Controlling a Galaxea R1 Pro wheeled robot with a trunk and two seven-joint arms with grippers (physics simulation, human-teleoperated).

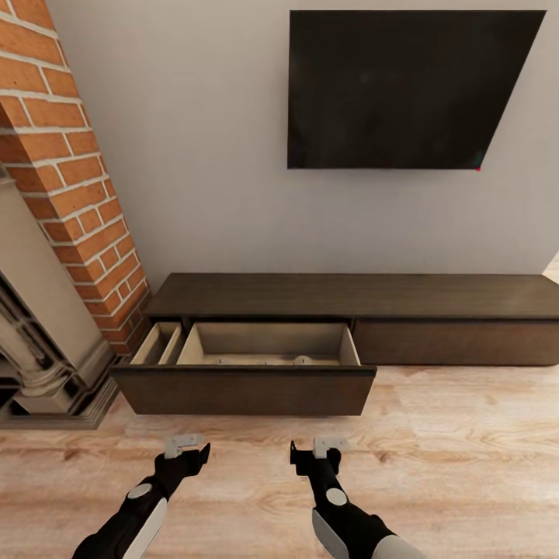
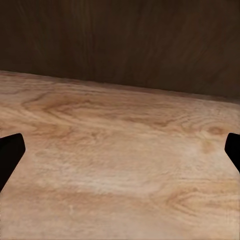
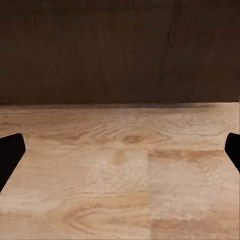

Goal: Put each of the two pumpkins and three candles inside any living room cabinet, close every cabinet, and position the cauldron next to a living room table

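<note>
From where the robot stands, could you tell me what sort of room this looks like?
Most likely a living room: a dark flat screen hangs on the wall above a long low cabinet, with a brick fireplace beside it.

Even, soft light, faint shadows under the cabinet (image 1: 349, 310); wide-angle stretch at edges, wrist views slightly blurred.

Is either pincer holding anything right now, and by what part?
Nothing. The left pincer and right pincer are both open and empty, in front of the open cabinet drawer.
</note>
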